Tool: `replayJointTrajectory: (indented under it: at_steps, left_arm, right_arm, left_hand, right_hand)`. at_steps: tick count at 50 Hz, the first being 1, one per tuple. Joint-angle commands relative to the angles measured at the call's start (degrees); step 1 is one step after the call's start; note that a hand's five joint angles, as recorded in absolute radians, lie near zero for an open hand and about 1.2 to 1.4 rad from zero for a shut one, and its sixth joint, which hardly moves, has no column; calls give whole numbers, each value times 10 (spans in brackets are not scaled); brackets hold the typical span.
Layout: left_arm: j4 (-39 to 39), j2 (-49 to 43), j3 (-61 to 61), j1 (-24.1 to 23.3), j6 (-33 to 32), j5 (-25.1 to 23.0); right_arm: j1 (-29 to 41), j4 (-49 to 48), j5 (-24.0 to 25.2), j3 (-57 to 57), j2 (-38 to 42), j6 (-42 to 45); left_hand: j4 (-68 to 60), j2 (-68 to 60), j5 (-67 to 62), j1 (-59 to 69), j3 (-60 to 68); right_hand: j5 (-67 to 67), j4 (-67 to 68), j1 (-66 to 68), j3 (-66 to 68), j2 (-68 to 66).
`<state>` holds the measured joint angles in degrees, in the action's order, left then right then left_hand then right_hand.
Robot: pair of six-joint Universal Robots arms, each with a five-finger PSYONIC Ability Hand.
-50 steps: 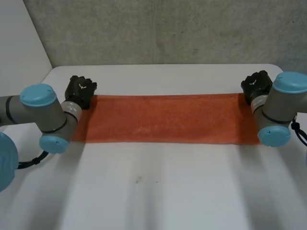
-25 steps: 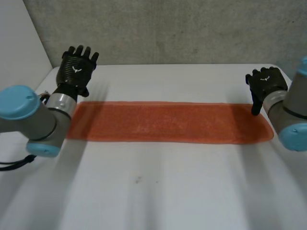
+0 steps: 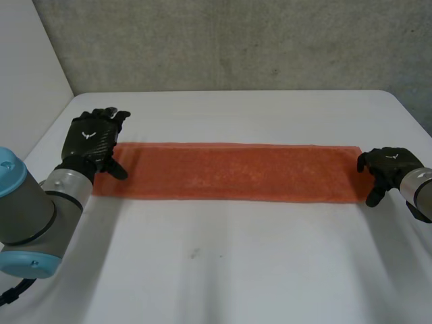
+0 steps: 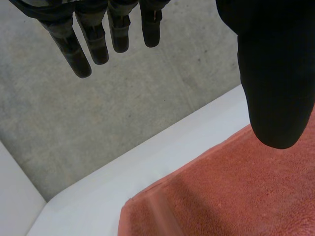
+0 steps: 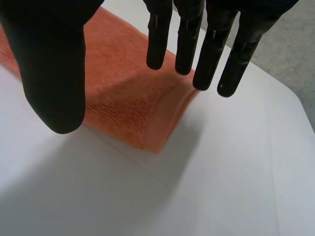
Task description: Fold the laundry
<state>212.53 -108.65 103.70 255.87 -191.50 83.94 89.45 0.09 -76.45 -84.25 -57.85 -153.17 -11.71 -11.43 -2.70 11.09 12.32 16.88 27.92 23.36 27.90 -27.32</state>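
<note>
Both left hand (image 3: 91, 142) and right hand (image 3: 391, 165), bent-fingered, flank towel (image 3: 229, 172).

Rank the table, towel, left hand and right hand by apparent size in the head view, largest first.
1. table
2. towel
3. left hand and right hand: they look about alike, so I won't rank one above the other.

I can't read any words or numbers here. The left hand (image 3: 91, 138) and right hand (image 3: 390, 164) each carry a small white mark on the back, too small to make out.
</note>
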Motion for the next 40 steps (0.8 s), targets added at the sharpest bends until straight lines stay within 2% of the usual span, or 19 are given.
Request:
replayJointTrajectory:
  at_steps: [1,14,16,22,27,31,35,40]
  left_arm:
    - [2,-2,3,4,-3,7]
    - [2,-2,11,4,-3,5]
    - [2,-2,12,4,-3,5]
    - [2,-2,14,3,-3,5]
    - [2,-1,17,3,-3,6]
    - [2,0,18,3,-3,7]
    - [2,-1,19,2,-3,7]
    - [2,-1,19,2,-3,7]
  right_arm:
    - [-16,-40,-1,7,29,10]
    - [-18,-42,11,21,60,20]
    - [-18,-42,10,24,63,20]
    - [-33,-42,-6,29,62,21]
    - [-70,-41,-60,47,40,30]
    - [-108,-35,-78,67,43,68]
    - [-143,-38,-84,77,42,109]
    - [-154,-40,-82,92,43,132]
  left_hand:
    - [17,14,27,-11,-23]
    - [17,14,27,-11,-23]
    - [17,14,27,-11,-23]
    - [17,14,27,-11,-23]
    - [17,14,27,-11,-23]
    - [17,14,27,-11,-23]
    - [17,14,27,-11,-23]
    - [17,14,27,-11,-23]
  right_hand:
    - [113,102,148,103,-109]
    - [276,266,311,266,-272]
    - [524,514,559,514,-520]
    - [531,521,566,521,-527]
    - [531,521,566,521,-527]
    - [531,521,566,521,-527]
    - [531,521,566,521,-527]
    - [531,521,566,521,-527]
